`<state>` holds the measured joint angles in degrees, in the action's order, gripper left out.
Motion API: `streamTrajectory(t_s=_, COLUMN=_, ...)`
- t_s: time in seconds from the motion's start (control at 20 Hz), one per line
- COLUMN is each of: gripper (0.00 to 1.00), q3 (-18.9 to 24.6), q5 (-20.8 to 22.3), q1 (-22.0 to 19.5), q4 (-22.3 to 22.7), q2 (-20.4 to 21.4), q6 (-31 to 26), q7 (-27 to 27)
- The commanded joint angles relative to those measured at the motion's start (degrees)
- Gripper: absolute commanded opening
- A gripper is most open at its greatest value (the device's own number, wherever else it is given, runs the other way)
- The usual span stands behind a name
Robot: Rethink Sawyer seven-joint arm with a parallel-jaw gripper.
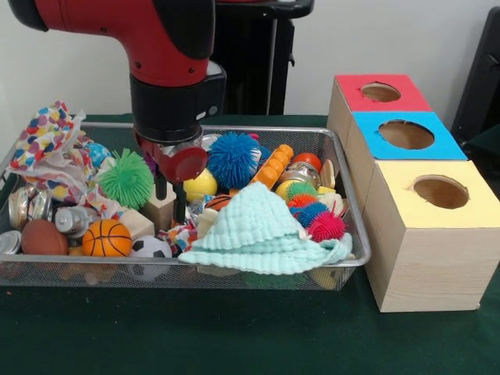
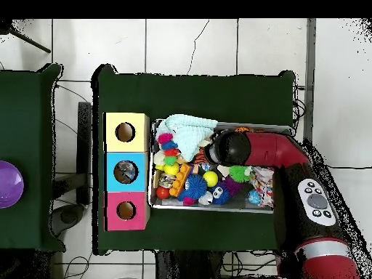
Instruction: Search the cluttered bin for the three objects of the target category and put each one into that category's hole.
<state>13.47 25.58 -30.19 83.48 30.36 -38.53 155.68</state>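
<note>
Over the left half of the wire bin (image 1: 344,262) the red arm hangs low, its fingers (image 1: 169,201) dipped among the toys and standing apart, one prong over the top of a pale wooden block (image 1: 162,207), the other beside it, not yet closed on it. Which category is wanted I cannot tell; the three holed boxes, red (image 1: 380,92), blue (image 1: 405,134) and yellow (image 1: 441,191), sit just beside the bin on the green counter (image 1: 234,336). A green spiky ball (image 1: 126,179) and a yellow ball (image 1: 201,185) crowd the prongs, so closing now might pinch a neighbour or nudge the block askew. The mint cloth (image 1: 262,234) near by hides whatever lies under it, and could snag on a lift.
</note>
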Motion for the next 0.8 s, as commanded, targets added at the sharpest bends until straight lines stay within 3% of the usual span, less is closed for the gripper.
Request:
streamTrajectory(t_s=0.05, gripper=1.00, q3=1.6, q5=-1.4, q1=-0.7, q4=5.0, q2=4.7, q6=-3.5, q7=-6.6)
streamTrajectory(t_s=0.2, gripper=1.00, q3=1.5, q5=-1.7, q1=-0.3, q4=5.5, q2=4.0, q6=-3.3, q7=-5.3)
streamTrajectory(t_s=0.45, gripper=1.00, q3=2.1, q5=-6.1, q1=-0.2, q4=9.3, q2=1.6, q6=-3.6, q7=-0.9)
streamTrajectory(t_s=0.8, gripper=1.00, q3=0.6, q5=-6.9, q1=0.5, q4=9.3, q2=-0.1, q6=-5.4, q7=-2.4)
